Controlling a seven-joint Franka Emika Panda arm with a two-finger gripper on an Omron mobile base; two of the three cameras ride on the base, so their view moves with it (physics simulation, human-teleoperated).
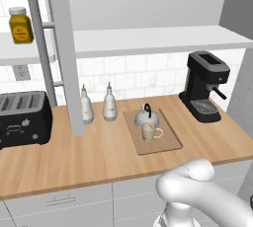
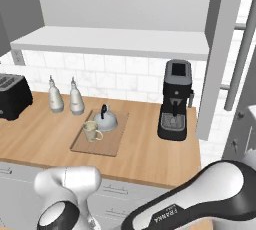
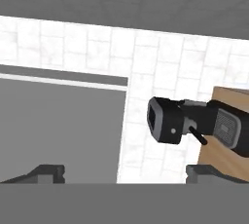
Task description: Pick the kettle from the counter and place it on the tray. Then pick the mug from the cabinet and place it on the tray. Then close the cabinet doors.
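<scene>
**A:** Where do the kettle and mug sit?

**B:** Both are on the tray (image 1: 169,144), which lies flat on the counter (image 1: 99,157). The kettle (image 1: 146,117) is at the tray's back, near the tiled wall, and the mug (image 1: 150,131) stands just in front of it — touching or nearly so; I cannot tell which. In the right base view the order is the same: kettle (image 2: 105,120) behind, mug (image 2: 91,131) in front, its handle pointing right.

**A:** And the cabinet?

**B:** Open. One cabinet door (image 1: 63,48) swings out over the counter (its silver bar handle (image 1: 42,48) faces left), and the other cabinet door (image 2: 222,49) stands out on the right side of the right base view. The white inner shelf (image 1: 148,41) spans between them. A yellow jar (image 1: 20,25) sits on the shelf left of the open door.

**A:** The gripper?

**B:** Its two dark fingertips (image 3: 48,173) stand far apart at the bottom of the hand view, with nothing between them — the gripper (image 3: 124,174) is wide open, looking at the tiled wall and a black coffee machine (image 3: 194,125).

**A:** Anything else on the counter?

**B:** Two slim-necked bottles (image 1: 98,104) left of the tray, a black toaster (image 1: 23,119) at the far left, and the coffee machine on the right.
</scene>
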